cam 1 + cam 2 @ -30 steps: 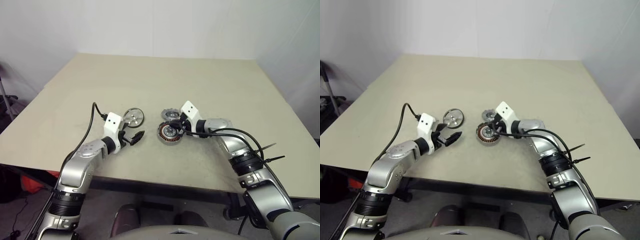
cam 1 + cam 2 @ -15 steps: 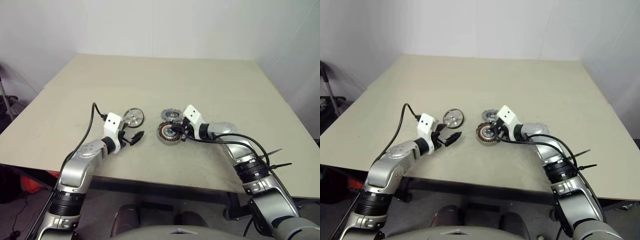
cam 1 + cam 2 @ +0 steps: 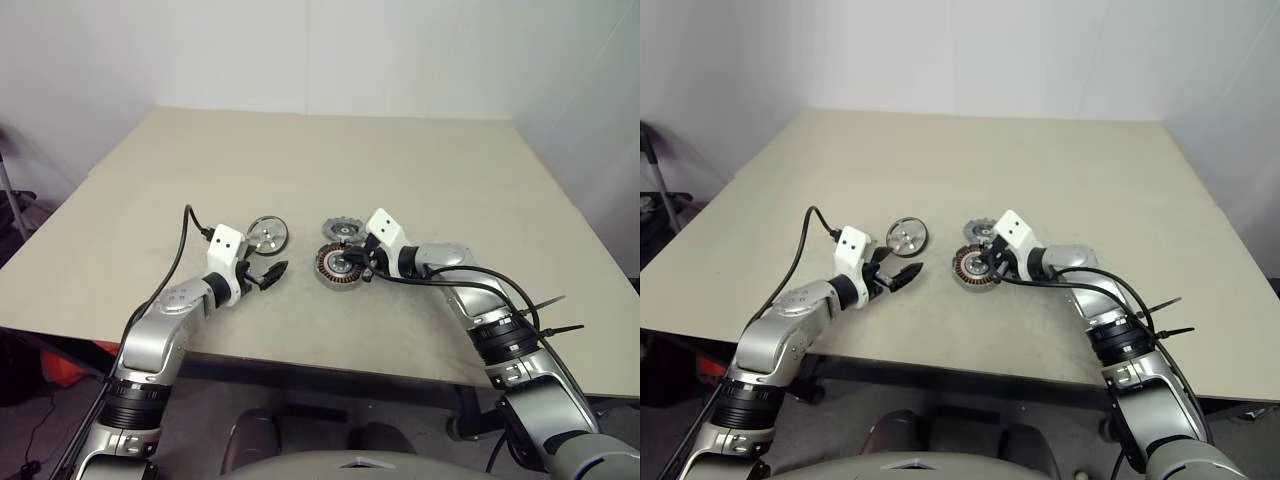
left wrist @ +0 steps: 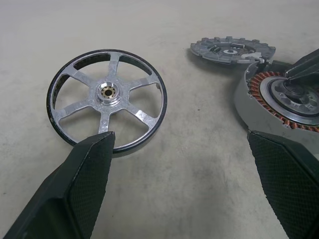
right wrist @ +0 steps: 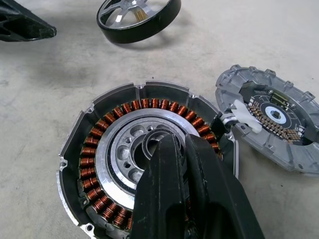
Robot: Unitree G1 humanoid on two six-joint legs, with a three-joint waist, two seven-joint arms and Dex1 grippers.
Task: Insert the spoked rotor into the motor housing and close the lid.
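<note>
Beige and matt, the table (image 3: 420,170) stands before a plain white wall, and in the head views we see three round parts lying near its front edge. On the left side lies the spoked rotor (image 3: 267,234), flat on the table; to the right of it, well apart, sits the motor housing (image 3: 338,266), and the lid (image 3: 343,230) lies just behind the housing, touching its rim or nearly so. Our left gripper (image 3: 270,272) hangs just in front of the rotor with its fingers spread, holding nothing. Our right gripper (image 3: 357,263) is over the middle of the housing. In the left wrist view we see the two black fingers (image 4: 84,189) wide apart, the rotor beyond one of them and the housing with its copper windings beyond the other. In the right wrist view the fingers (image 5: 169,184) are pressed together, their tips at the dark centre of the housing, inside the ring of windings; we cannot tell if they touch it. The lid (image 5: 271,122) rests beside the housing.
</note>
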